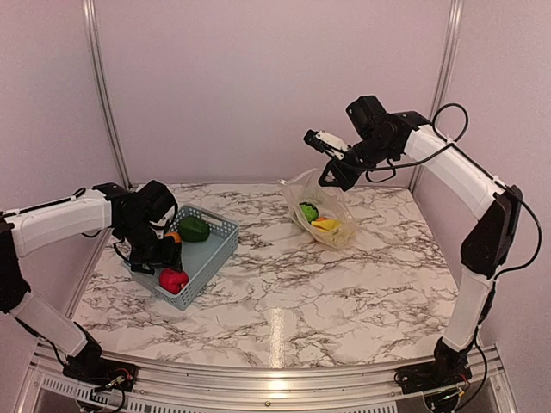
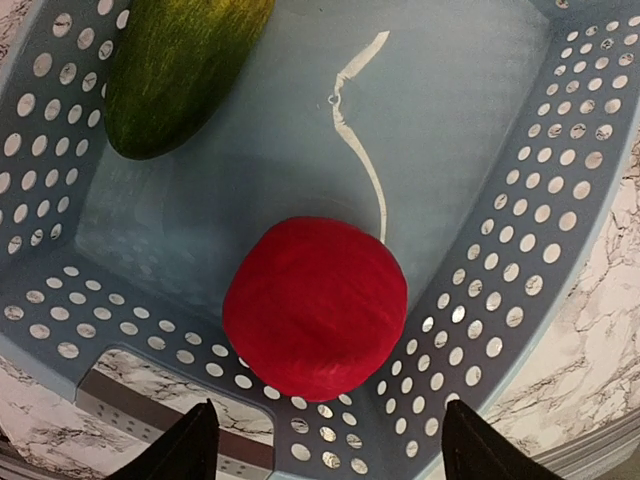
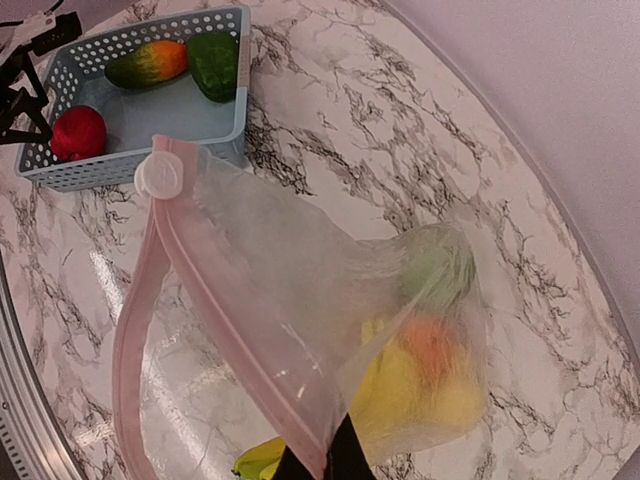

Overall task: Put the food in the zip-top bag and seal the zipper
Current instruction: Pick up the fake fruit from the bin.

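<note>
The left fingers are spread wide and hold nothing. They hang over the near wall of the basket, with the red apple just ahead of them, touching that wall. If you descend here, one finger can land on the perforated wall instead of beside the apple. The apple is round and glossy, so a closing that is off its centre can push it away across the basket floor, toward the green melon.

The right fingers are pressed together on the zipper and lift the zip-top bag by this one spot only. The bag's bottom, with the banana and other pieces already inside, seems to rest on the tabletop, well apart from the basket. A thin strip held at one point can slip, and then the mouth falls and the fruits may roll out.

The bag's mouth is at the top. In the right wrist view the zipper's long axis runs straight from the fingers toward the basket. The two lips stand apart only as a narrow loop, so a fruit dropped from above can hit the rim.
</note>
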`<action>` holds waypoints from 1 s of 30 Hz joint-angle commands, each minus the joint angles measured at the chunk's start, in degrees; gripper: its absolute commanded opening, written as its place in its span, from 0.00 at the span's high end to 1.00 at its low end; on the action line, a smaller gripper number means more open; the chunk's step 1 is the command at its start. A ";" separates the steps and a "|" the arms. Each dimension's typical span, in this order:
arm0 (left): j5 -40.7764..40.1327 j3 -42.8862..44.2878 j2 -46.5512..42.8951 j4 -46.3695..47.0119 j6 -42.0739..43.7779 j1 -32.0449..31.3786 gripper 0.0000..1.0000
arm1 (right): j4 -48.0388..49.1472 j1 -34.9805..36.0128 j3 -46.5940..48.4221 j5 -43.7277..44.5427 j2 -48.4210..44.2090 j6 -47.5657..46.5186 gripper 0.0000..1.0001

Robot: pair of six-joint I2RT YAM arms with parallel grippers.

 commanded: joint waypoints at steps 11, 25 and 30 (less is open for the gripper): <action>0.76 2.32 8.31 2.13 2.40 1.99 0.20 | 0.68 0.41 -0.60 1.77 -1.93 -0.36 1.00; 1.93 3.46 14.05 2.19 4.96 2.65 0.20 | 0.76 0.44 -0.65 2.66 -1.27 -0.64 1.00; 2.48 3.49 14.97 2.53 4.92 2.66 0.20 | 0.76 0.45 -0.56 2.75 -1.09 -0.73 1.00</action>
